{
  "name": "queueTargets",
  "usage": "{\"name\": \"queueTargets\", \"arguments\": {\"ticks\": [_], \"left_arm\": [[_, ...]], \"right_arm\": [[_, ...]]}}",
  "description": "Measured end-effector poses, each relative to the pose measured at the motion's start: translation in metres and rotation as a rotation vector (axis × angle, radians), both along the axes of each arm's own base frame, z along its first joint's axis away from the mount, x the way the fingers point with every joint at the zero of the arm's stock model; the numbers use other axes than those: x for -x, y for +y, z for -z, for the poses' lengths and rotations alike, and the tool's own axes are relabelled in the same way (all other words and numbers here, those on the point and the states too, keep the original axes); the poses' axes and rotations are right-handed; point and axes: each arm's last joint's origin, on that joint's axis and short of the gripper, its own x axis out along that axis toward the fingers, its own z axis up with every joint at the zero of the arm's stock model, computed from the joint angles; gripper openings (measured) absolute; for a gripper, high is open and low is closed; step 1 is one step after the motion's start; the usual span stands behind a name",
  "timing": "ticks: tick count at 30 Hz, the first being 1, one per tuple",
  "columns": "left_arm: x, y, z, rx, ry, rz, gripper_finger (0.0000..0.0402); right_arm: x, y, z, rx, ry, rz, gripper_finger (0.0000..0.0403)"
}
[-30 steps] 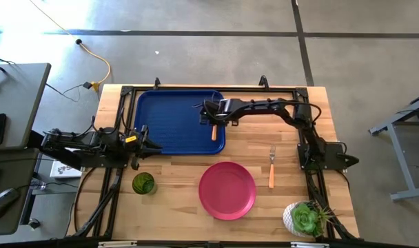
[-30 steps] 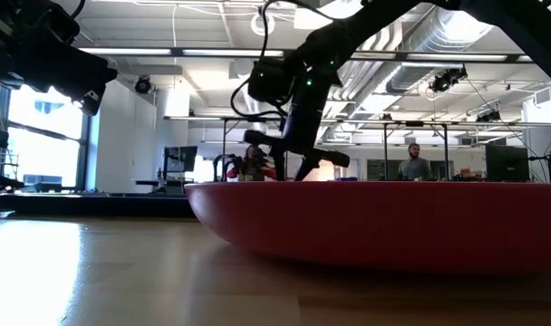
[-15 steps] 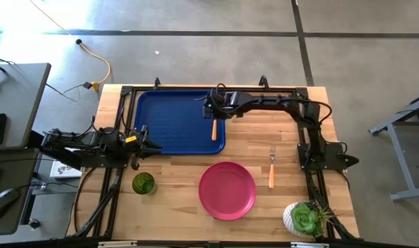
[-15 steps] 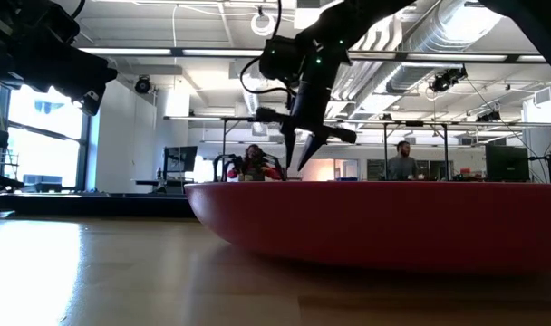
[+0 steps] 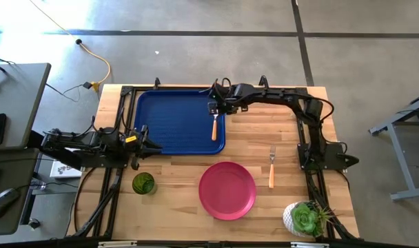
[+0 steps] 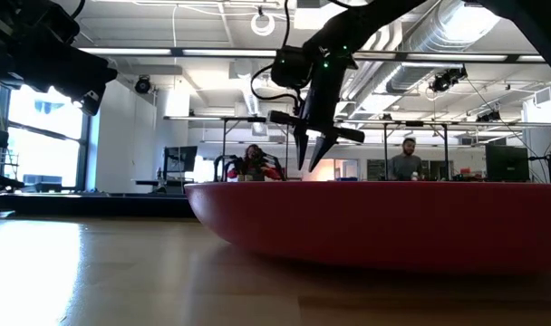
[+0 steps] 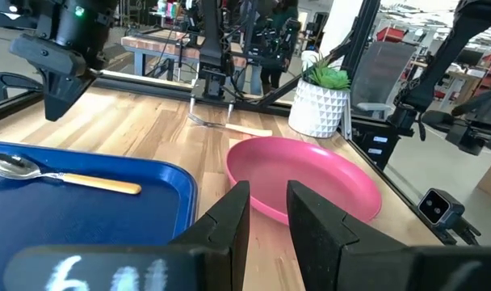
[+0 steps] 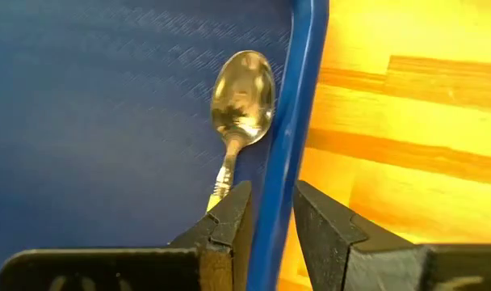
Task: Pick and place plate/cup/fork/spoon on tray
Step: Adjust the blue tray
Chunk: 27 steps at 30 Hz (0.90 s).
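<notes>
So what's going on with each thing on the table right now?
spoon: lying in the tray, near its edge
tray: flat on the table
plate: on the table, bare
fork: on the table
cup: on the table, upright
right hand: open, above the tray's edge
left hand: open, waiting near the cup

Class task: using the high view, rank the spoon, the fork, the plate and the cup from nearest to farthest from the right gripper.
Measured from the right gripper, over the tray's right rim:
1. Spoon, lying just inside the tray, right below the gripper.
2. Fork, on the bare table to the right.
3. Plate, front centre.
4. Cup, front left.
</notes>
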Motion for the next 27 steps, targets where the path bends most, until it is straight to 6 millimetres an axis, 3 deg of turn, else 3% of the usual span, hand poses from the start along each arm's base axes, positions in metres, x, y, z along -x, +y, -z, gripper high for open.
{"name": "queueTargets", "arguments": {"ticks": [13, 27], "left_arm": [[0.000, 0.002, -0.001, -0.003, -0.007, -0.063, 0.0076], [0.000, 0.004, -0.002, -0.007, -0.017, -0.129, 0.0076]], "right_arm": [[0.007, -0.015, 0.000, -0.013, 0.008, -0.013, 0.0146], [0.000, -0.014, 0.029, -0.050, 0.077, -0.025, 0.0149]]}}
